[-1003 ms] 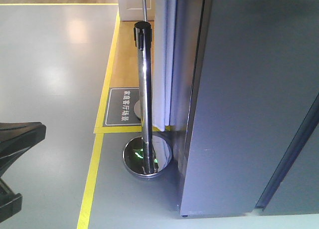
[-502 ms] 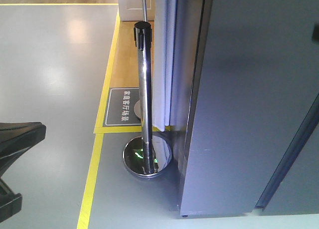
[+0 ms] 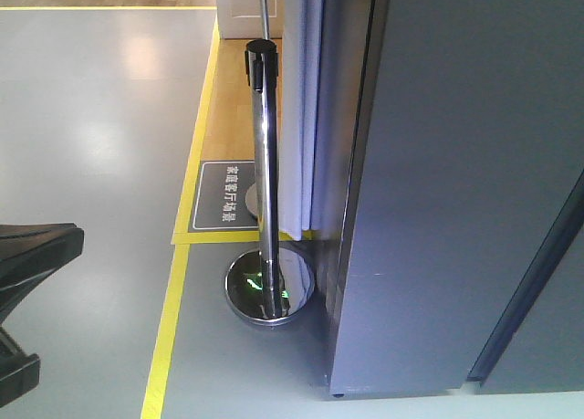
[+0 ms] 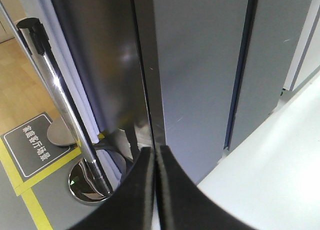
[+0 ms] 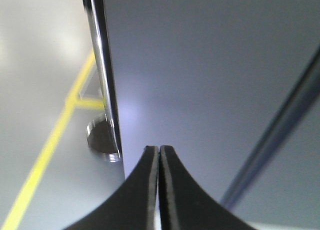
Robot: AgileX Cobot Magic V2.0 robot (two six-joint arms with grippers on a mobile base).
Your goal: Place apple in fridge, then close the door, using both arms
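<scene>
The fridge (image 3: 456, 209), smooth matte dark grey with its door (image 5: 210, 79) shut, fills the right of the frame beside a polished chrome stanchion post (image 3: 265, 182). A dark floor sign (image 3: 224, 195) carries white Chinese characters. Both black curved end effectors, left (image 4: 156, 160) and right (image 5: 158, 157), are pressed closed and empty; no apple shows.

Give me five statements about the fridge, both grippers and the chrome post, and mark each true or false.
1. The left gripper is shut. True.
2. The right gripper holds the apple. False: it is shut on nothing, and no apple shows.
3. The fridge shows its white shelves. False: only dark grey outer panels show.
4. The chrome post stands upright on a round base. True.
5. The yellow floor line is red. False: yellow.
</scene>
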